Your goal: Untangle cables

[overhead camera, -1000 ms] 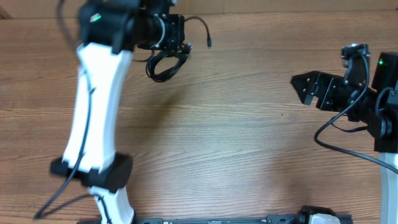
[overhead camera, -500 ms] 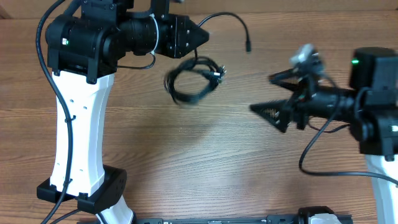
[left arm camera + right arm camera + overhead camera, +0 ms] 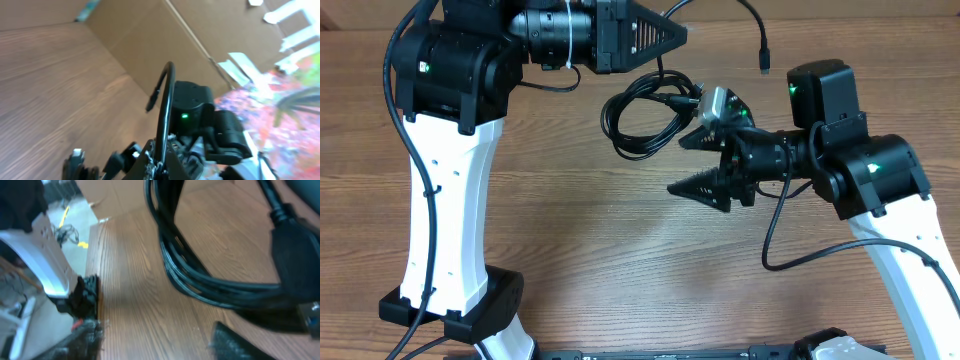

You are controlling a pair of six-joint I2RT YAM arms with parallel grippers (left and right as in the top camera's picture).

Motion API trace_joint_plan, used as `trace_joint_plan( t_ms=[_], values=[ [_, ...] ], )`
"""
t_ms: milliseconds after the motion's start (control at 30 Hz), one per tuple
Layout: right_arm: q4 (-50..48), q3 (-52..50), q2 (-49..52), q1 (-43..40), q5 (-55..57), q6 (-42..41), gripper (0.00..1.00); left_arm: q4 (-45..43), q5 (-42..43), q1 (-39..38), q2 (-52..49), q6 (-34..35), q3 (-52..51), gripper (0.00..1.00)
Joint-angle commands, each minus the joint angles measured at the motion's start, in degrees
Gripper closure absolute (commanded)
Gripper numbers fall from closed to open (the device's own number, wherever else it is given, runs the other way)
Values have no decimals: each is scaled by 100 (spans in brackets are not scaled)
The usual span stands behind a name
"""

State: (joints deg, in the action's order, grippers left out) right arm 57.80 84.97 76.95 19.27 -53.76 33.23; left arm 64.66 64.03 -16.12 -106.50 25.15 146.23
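Overhead view of a wooden tabletop (image 3: 620, 260) with two robot arms reaching toward each other. The left arm (image 3: 450, 220), a white column topped with a black housing, runs up the left side toward the far edge. The left jaws point to the right and are pressed together, pinching the cables.

The cables (image 3: 613, 120) are thin black cords. Most of their length hangs in a loose coil of several loops just below and in front of the left jaws' tip. One strand leaves the tip, arches up and away, and ends in a small plug (image 3: 763, 66) that dangles well beyond the left jaws, above the right arm. Metal-tipped plug ends (image 3: 712, 100) stick out of the coil on the side nearest the right jaws.

The right arm (image 3: 870, 175) comes in from the right. The right jaws face left and are spread wide, with nothing clamped between them. The upper finger (image 3: 708, 136) sits just beside the coil's near edge, under the metal-tipped ends; whether it touches them cannot be told. The lower finger (image 3: 702, 187) hangs apart from the coil, over bare wood.

The left wrist camera shows one cord (image 3: 164, 110) rising in a curve from between the left jaws, with the right arm's black body and a green light just behind it.

The right wrist camera, blurred, shows the bundled loops (image 3: 200, 280) close ahead of the right jaws and above one dark fingertip (image 3: 235, 345).
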Motion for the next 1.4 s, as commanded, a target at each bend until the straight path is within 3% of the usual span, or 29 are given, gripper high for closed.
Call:
trace_joint_plan(
  t_ms=[0,100,200,300,367,533,800,1000,1167,1267,1367],
  values=[
    [-208,87,-31,61,-26,-46,38,-170,542,2,184,479,15,96],
    [-439,87,-31,61,-26,-282,37,-192,549,2,184,487,15,96],
    [-675,90,-31,61,114,-343,24,-192,531,2,184,393,15,96],
    [-1110,127,-55,24,706,-483,23,-122,341,94,184,162,15,96],
    [-1604,177,-111,-46,1458,-1152,23,68,22,190,184,-9,15,96],
    [-1991,216,-247,-133,2022,-1674,20,575,-1556,208,184,-168,15,96],
    [-1965,210,-144,118,1600,-2640,20,247,-3926,157,205,728,17,96],
    [-1969,210,-142,621,732,-2479,20,240,-5499,105,205,1384,17,96],
    [-1738,205,-98,1161,798,-1211,20,245,-5829,39,205,1775,17,95],
    [-1784,199,83,1473,1882,-592,34,350,-5803,-13,205,1814,17,95],
    [-1919,199,295,1593,2496,-492,32,496,-5805,-98,205,1882,17,96]
  ],
)
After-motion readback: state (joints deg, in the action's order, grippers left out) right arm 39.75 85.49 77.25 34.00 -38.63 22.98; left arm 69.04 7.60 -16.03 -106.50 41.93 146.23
